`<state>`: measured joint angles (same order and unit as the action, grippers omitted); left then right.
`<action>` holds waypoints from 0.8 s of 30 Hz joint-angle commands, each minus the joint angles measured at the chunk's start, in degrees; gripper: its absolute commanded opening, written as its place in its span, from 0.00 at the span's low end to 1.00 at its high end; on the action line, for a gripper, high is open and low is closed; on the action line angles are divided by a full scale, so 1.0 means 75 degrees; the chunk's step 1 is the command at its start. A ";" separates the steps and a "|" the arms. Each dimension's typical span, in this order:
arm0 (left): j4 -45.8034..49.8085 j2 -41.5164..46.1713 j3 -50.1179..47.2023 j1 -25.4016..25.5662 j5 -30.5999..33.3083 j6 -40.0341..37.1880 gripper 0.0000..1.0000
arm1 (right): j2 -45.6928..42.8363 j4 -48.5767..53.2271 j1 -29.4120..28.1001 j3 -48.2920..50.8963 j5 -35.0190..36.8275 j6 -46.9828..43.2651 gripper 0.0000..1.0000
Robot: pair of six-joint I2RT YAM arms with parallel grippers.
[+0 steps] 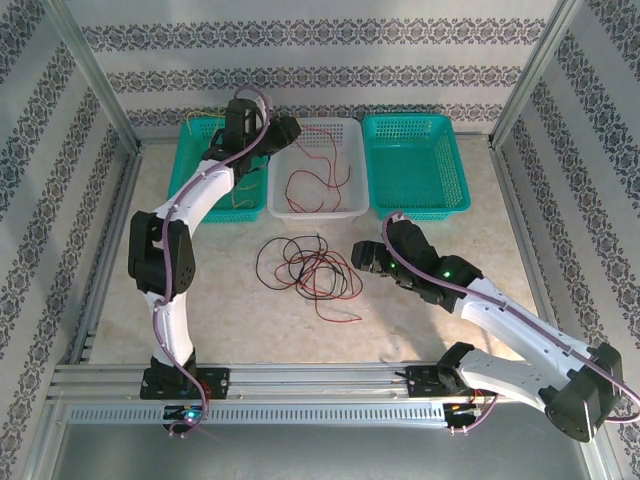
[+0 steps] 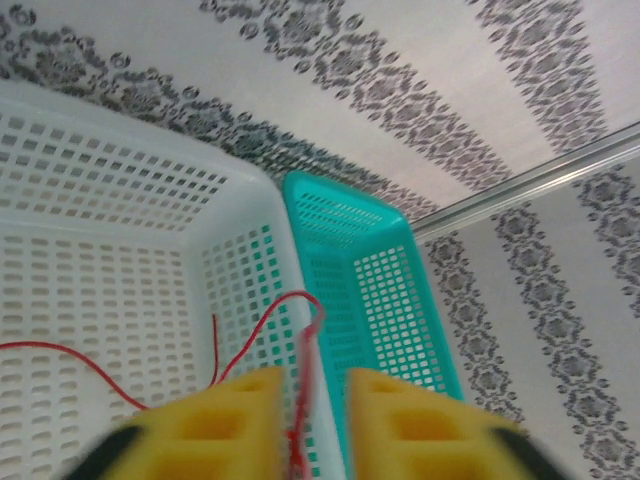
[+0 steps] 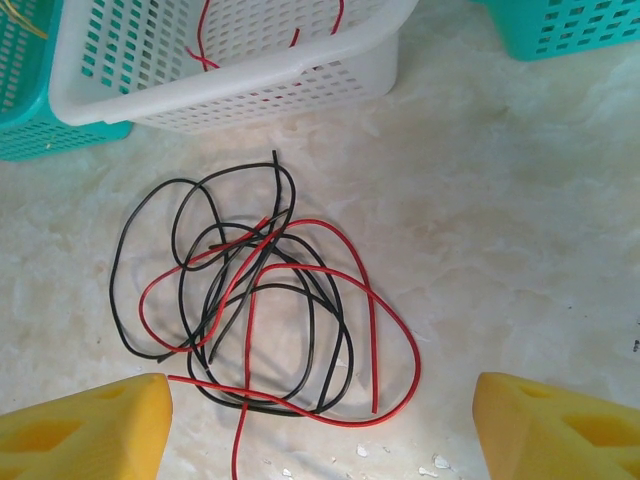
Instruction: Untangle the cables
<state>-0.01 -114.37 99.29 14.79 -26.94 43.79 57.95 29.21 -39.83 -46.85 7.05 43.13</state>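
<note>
A tangle of red and black cables (image 1: 305, 270) (image 3: 250, 300) lies on the table in front of the white basket (image 1: 318, 214). Loose red cables (image 1: 310, 180) lie inside that basket. My left gripper (image 1: 275, 135) (image 2: 312, 400) hangs over the basket's rim, jaws apart. A blurred red cable (image 2: 262, 325) runs down through the gap, close to the left finger, and loops back into the basket. My right gripper (image 1: 362, 258) (image 3: 320, 420) hovers open just right of the tangle, with its yellow fingers (image 3: 90, 425) spread wide and nothing between them.
A teal basket (image 1: 205, 170) under my left arm holds thin yellow cables (image 3: 20, 15). Another teal basket (image 1: 415, 165) (image 2: 390, 290) stands right of the white basket (image 2: 100, 200) (image 3: 230, 80). Patterned walls and metal posts close in the table.
</note>
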 commanded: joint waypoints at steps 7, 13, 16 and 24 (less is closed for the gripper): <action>0.1763 0.0848 -0.0299 0.0459 0.1443 -0.1765 0.97 | 0.0415 0.0347 0.0086 -0.0359 0.0084 -0.0312 0.79; 0.2248 0.2592 -0.1350 0.0615 0.2075 -0.2537 1.00 | 0.1145 0.0382 0.0031 -0.0543 -0.0180 -0.0372 0.79; 0.2112 0.3831 -0.2374 0.0639 0.2098 -0.2590 1.00 | 0.1601 0.0382 -0.0025 -0.0636 -0.0343 -0.0338 0.77; 0.2741 0.6361 -0.4777 0.0631 0.0911 -0.2359 0.74 | 0.2942 0.0147 -0.0337 -0.0952 -0.0559 -0.0315 0.66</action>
<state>15.81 -68.86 68.71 19.14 -15.84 25.85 77.62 30.92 -41.56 -51.94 4.05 41.30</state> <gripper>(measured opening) 0.777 0.677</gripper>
